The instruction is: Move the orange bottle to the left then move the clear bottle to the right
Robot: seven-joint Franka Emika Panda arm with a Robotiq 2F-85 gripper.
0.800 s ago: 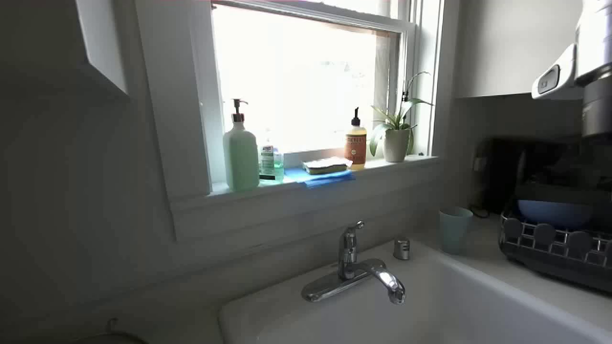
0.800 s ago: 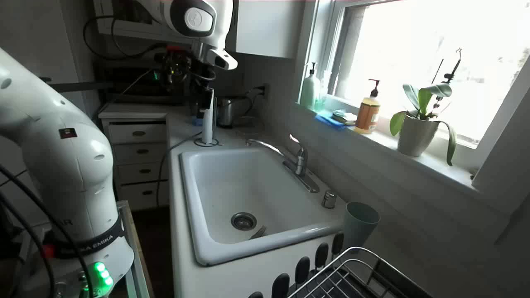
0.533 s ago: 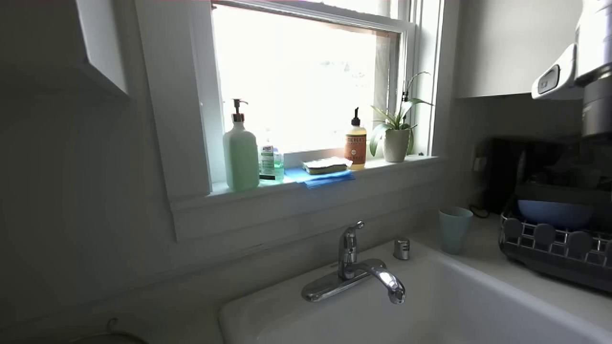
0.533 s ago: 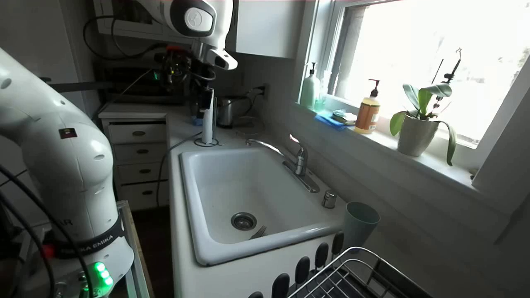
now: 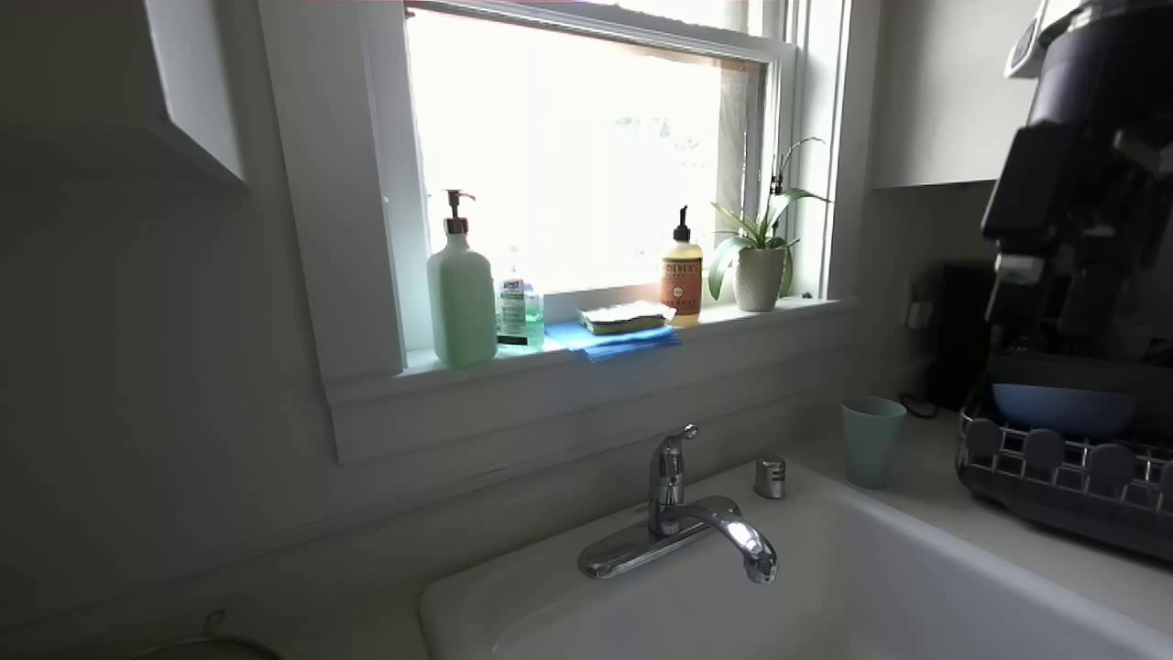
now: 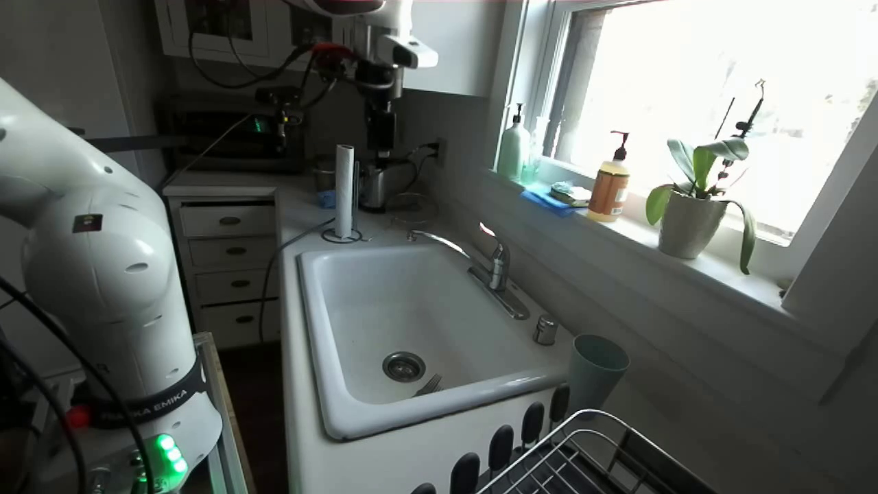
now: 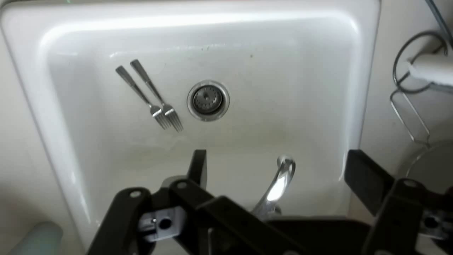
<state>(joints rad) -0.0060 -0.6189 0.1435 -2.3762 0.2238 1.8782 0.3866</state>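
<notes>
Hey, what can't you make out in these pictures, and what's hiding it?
Clear bottle: top washed out by glare from the window, in an exterior view.
Orange bottle: fine label print too small in both exterior views.
Dish rack: cut off by the picture edge in both exterior views.
Cup: bottom inside hidden by its near wall, in an exterior view.
Round grey object: cut off by the wrist view's right edge.

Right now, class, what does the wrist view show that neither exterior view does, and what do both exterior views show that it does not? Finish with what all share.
Only the wrist view: the fork handles.

Only the exterior views: the orange bottle, clear bottle, pump bottle and potted plant.

Shared by all: the sink, faucet and gripper.
</notes>
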